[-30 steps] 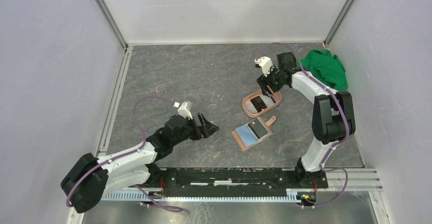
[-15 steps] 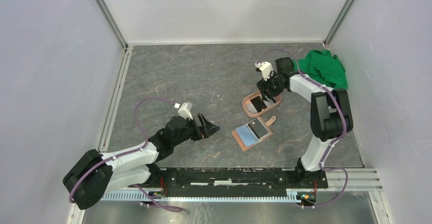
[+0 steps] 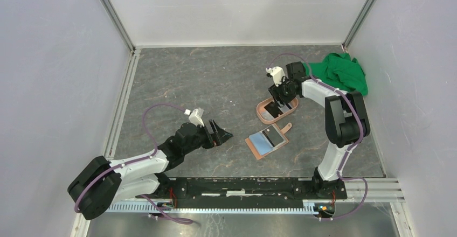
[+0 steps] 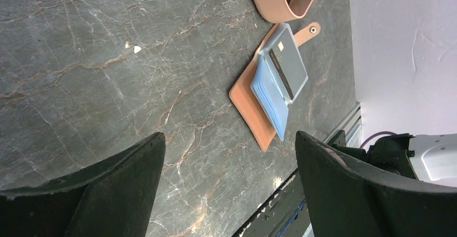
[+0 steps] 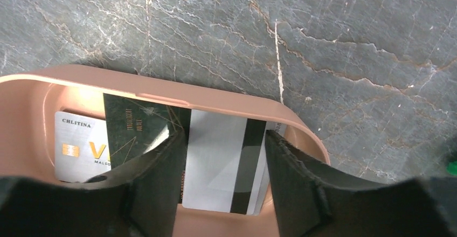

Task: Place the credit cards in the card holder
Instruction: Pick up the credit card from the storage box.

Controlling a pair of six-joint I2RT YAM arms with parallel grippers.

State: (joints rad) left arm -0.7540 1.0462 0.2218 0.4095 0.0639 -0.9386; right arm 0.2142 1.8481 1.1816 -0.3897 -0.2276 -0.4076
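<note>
Credit cards (image 5: 215,156) lie overlapped inside the pink oval tray (image 5: 161,94): a striped grey card on top, a dark patterned card (image 5: 132,126) and a white card (image 5: 75,140) beside it. The right gripper (image 5: 223,140) reaches down into the tray with its fingers spread to either side of the striped grey card, likely so it can close on the card's long edges. No firm pinch shows yet.

Just on the near side of the tray, the card holder (image 4: 245,102) lies open with its pockets up. A light blue card (image 4: 269,94) and a grey card (image 4: 291,59) are already lodged in it, so more can slide in.

Well off to the tray's near left, the left gripper (image 3: 222,136) hovers with jaws wide and nothing between them, probably ready to steady the holder. A green cloth (image 3: 345,72) sits bunched off the tray's far right.
</note>
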